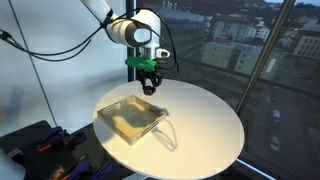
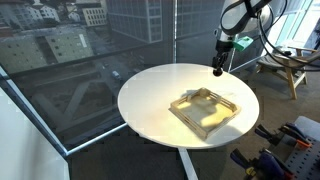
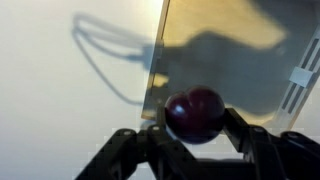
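White table (image 1: 212, 128); tool (image 3: 197, 127) grips dark-red ball (image 3: 195, 110) (pads hidden behind it).

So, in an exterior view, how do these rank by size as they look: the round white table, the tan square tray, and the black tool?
1. Round white table, clearly largest.
2. Tan square tray, lying on it.
3. Black tool, shut on a dark red ball, smallest; its height above the table does not change the order.
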Controlling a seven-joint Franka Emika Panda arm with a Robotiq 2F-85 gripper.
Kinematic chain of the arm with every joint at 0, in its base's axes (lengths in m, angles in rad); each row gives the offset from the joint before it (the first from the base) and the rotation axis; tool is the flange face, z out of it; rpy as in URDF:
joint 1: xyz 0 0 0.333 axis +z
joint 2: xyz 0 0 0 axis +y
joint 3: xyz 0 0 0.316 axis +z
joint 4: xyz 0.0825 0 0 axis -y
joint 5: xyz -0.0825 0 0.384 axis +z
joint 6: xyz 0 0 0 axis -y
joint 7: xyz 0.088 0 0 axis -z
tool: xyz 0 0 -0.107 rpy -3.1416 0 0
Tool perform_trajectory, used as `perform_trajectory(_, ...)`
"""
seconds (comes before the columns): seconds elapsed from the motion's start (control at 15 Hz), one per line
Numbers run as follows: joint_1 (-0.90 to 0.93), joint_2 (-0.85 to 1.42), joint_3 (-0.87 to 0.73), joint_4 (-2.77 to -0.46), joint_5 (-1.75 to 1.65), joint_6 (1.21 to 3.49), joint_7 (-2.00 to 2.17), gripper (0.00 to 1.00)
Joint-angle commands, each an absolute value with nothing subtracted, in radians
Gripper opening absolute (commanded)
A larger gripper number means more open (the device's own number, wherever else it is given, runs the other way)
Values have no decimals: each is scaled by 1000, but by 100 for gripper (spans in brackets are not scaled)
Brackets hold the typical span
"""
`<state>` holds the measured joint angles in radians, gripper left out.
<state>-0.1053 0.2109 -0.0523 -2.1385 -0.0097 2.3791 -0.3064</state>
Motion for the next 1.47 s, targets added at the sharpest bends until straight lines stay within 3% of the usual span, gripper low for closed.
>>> perform_trajectory(0.0, -97, 160, -44, -2190, -24, 2398, -313, 35)
perform_trajectory(1.13, -69, 130, -24, -2232, -10, 2394, -306, 35)
perform_trajectory(1.2, -68, 129, -24, -2233, -10, 2394, -306, 60)
perform_trajectory(1.4, -69, 135, -24, -2233, -10, 2394, -306, 60)
